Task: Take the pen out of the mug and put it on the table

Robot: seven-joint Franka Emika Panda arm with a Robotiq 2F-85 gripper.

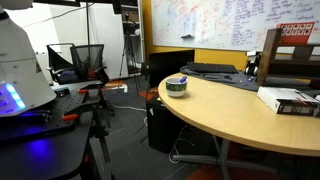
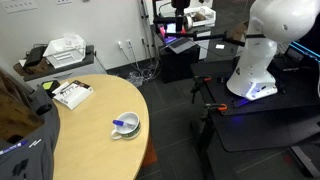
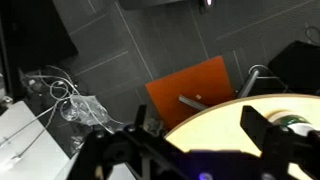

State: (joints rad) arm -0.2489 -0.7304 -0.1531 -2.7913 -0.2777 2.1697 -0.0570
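Note:
The mug (image 1: 177,87) is a squat green-grey cup with a pale rim. It stands near the curved edge of the tan table (image 1: 230,125), and shows in both exterior views (image 2: 127,127). The bluish pen (image 2: 122,124) lies inside it, leaning on the rim. In the wrist view my gripper (image 3: 195,112) is open and empty, high over the floor next to the table's edge (image 3: 210,125). A bit of the mug (image 3: 297,125) peeks out behind the right finger. I cannot make out the gripper clearly in the exterior views.
A white box (image 2: 72,93) lies on the table beyond the mug, also in an exterior view (image 1: 285,100). A black desk with blue light (image 1: 40,140) and a white robot body (image 2: 270,45) stand across the aisle. An orange panel (image 3: 190,88) and cables (image 3: 75,105) lie on the floor.

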